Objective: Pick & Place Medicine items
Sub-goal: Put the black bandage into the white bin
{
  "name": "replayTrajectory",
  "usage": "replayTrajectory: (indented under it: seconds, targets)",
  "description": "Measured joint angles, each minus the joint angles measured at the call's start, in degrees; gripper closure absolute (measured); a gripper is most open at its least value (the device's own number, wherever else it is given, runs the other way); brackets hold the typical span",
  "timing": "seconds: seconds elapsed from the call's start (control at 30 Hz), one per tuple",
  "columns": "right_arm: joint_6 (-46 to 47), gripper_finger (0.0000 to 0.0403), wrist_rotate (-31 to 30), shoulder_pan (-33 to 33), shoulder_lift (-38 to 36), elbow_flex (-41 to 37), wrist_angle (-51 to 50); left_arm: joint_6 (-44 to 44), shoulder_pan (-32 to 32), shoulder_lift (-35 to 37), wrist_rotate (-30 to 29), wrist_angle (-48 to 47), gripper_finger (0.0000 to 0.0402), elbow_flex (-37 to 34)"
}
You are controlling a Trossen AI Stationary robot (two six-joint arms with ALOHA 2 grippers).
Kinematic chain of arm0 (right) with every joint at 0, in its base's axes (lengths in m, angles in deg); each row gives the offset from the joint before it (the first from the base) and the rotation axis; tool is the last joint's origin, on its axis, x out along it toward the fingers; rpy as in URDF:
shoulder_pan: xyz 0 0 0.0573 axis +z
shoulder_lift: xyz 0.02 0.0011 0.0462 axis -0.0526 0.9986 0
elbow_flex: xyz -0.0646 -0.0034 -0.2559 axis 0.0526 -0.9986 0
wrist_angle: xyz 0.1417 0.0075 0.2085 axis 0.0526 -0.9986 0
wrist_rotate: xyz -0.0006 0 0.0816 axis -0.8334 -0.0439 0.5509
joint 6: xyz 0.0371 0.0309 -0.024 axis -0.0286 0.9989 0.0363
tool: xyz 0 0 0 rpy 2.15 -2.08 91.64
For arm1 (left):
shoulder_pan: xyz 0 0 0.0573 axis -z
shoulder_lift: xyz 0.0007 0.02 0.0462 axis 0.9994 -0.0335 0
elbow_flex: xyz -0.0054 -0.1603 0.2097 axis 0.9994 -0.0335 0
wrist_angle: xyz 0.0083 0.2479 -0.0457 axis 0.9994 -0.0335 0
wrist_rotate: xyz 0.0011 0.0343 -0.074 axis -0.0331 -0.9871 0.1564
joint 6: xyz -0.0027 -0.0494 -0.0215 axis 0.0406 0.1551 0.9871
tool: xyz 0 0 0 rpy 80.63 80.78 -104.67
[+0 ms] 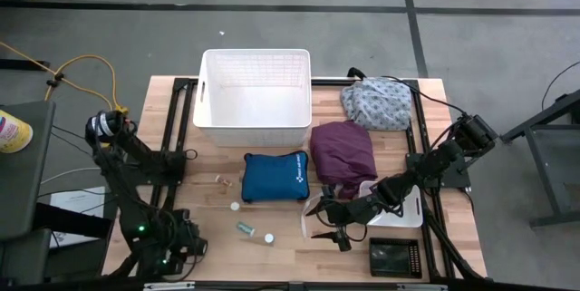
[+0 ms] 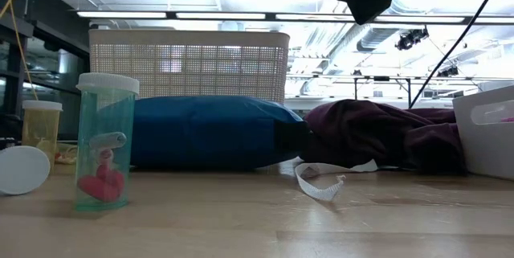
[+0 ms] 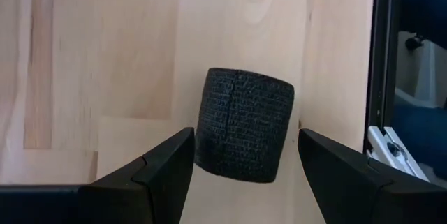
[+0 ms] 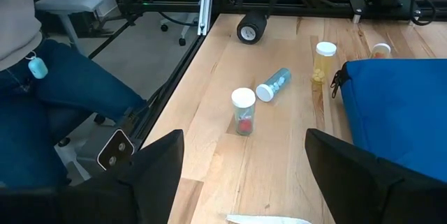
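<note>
Left wrist view shows my left gripper (image 3: pixel 241 165) spread wide around the black bandage roll (image 3: pixel 243 125) on the table (image 3: pixel 105 56), not touching. My right gripper (image 4: pixel 244 175) hovers released near the greenish vial (image 4: pixel 244 112).

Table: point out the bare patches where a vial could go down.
Bare wood lies left of the blue pouch, between it and the left frame, and along the front edge past the vials. It is crowded right of the pouch: purple cloth, right gripper, black case.

basket (image 1: pixel 256 92) behind pouch (image 1: pixel 275 177), vials (image 1: pixel 246 228) in front
</note>
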Motion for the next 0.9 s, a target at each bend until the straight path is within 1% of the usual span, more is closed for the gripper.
replayTrajectory:
  seconds: [0.17, 0.27, 0.67, 0.9]
  targets:
    - [0.00, 0.0117, 0.00, 0.00, 0.00, 0.00, 0.00, -1.22, -2.35, -0.21, 4.24, -0.24, 0.0155, 0.00]
    - [0.00, 0.0117, 0.00, 0.01, 0.00, 0.00, 0.00, -2.50, -2.94, -0.59, 5.46, -0.24, 0.0155, 0.00]
    - [0.00, 0.0117, 0.00, 0.01, 0.00, 0.00, 0.00, -2.69, -2.96, -0.67, 6.23, -0.26, 0.0155, 0.00]
    - [0.00, 0.0117, 0.00, 0.01, 0.00, 0.00, 0.00, -4.21, -2.96, -3.02, 6.25, 1.05, 0.0155, 0.00]
